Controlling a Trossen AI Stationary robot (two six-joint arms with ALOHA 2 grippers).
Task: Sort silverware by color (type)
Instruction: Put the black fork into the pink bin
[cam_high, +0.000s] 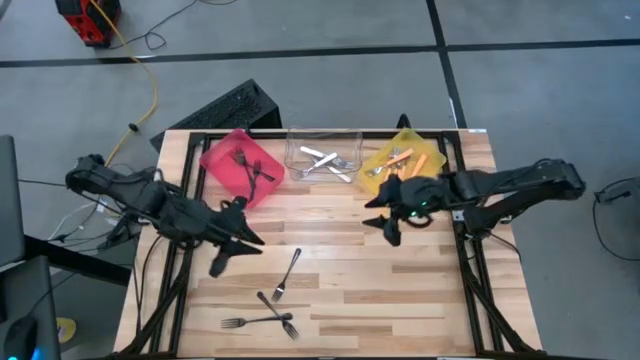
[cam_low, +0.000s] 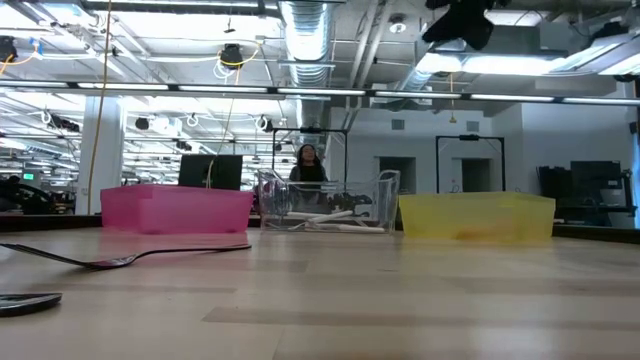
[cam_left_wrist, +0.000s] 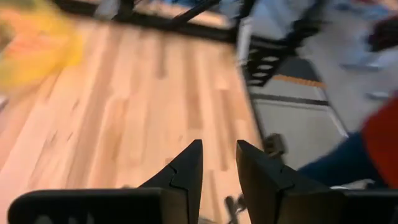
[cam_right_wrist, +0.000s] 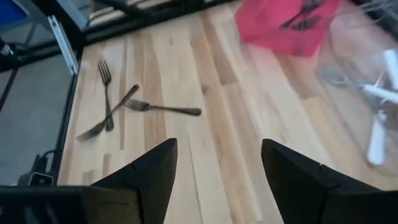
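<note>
Three dark forks remain on the desk (cam_high: 420, 300) in the lower middle of the high view: a lone fork (cam_high: 287, 275) lying on a diagonal, tines to the lower left, and a crossed pair (cam_high: 262, 320) below it, one laid nearly level with tines to the left, the other slanted across it with tines to the lower right. The left gripper (cam_high: 222, 262) is seen just left of the lone fork with fingers narrow and nothing held, while the right gripper (cam_high: 389, 228) moves near the yellow bin (cam_high: 428, 143), fingers wide and empty. For a clean pick, the left fingers are best turned square across the lone fork's handle, taken clear of the crossed pair, then carried to the red bin (cam_high: 218, 160) where dark forks already lie.
</note>
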